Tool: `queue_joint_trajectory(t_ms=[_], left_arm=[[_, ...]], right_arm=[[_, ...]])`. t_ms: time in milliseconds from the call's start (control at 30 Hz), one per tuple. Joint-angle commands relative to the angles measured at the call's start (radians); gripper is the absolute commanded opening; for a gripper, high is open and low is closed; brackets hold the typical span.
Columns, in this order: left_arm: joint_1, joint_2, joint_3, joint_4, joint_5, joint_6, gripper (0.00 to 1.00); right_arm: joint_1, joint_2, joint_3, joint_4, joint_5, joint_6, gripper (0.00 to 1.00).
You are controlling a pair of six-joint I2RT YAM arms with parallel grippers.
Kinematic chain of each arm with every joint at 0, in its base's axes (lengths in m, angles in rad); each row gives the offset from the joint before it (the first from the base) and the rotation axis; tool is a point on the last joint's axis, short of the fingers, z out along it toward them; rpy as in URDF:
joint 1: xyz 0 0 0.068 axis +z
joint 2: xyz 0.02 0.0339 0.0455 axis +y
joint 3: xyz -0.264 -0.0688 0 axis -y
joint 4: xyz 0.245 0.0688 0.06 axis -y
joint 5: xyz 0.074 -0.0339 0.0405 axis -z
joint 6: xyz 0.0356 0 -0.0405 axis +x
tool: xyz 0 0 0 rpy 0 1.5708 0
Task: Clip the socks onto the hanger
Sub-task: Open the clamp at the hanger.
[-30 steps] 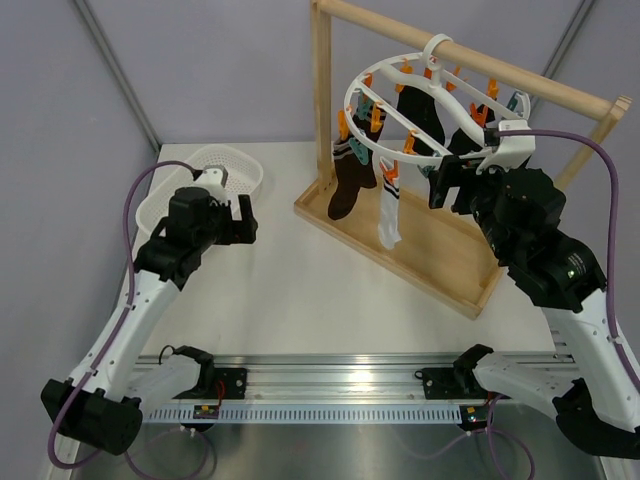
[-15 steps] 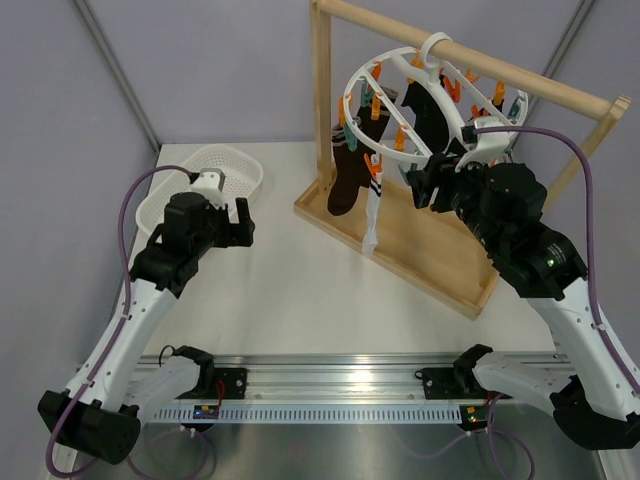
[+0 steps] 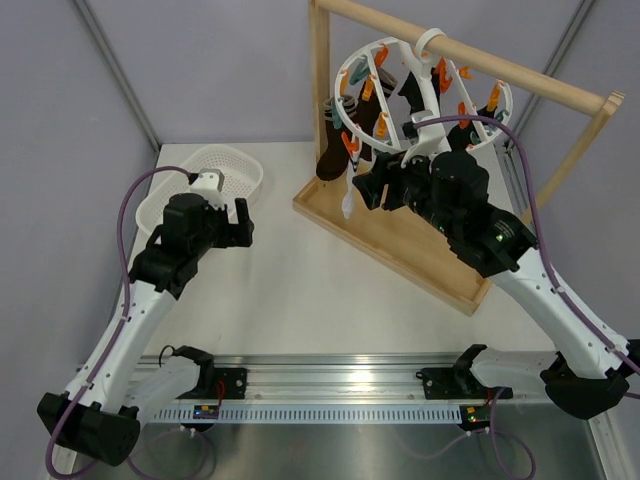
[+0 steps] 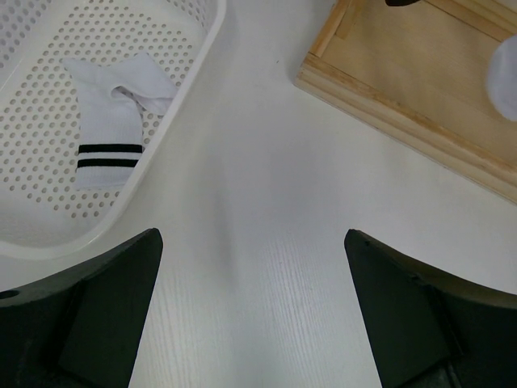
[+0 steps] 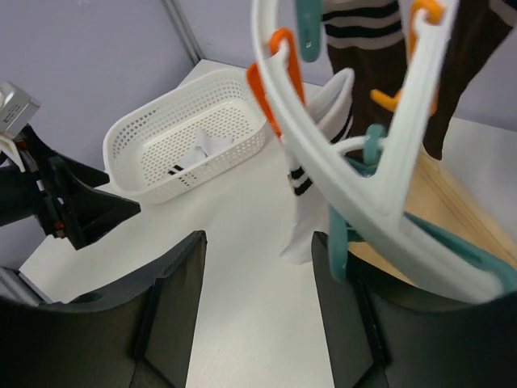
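White hanger hangs steeply tilted at upper centre, socks clipped on it. Right tool is at its ring; I cannot tell if it grips. Left tool stands wide apart. If the ring slips, it may swing and shake socks loose.

The basket runs off the left wrist view's top and left edges, and the stand off its top right. The right wrist view crops the hanger and socks above. Whether the right gripper grips the hanger is unclear.
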Motion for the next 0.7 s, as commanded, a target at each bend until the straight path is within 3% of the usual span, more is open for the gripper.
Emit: queue_joint_trajectory(t_ms=[0,167,500,667], left_arm=[[0.003,-0.024,-0.005,0.045,-0.023,0.015,0.99],[0.004,-0.027,-0.005,0.043,-0.025,0.015,0.99],[0.004,-0.027,-0.004,0.037,-0.029,0.015,0.99],[0.004,-0.03,-0.005,0.037,-0.048,0.015,0.99]], right_arm=[[0.06,0.008,0.05,0.099,0.062,-0.023,0.63],[0.064,-0.038,0.014,0.095,0.165,0.014,0.63],[0.064,-0.068,0.21,-0.317,0.277,0.109,0.64],[0.064,-0.063,0.277,-0.428,0.305,0.098,0.64]])
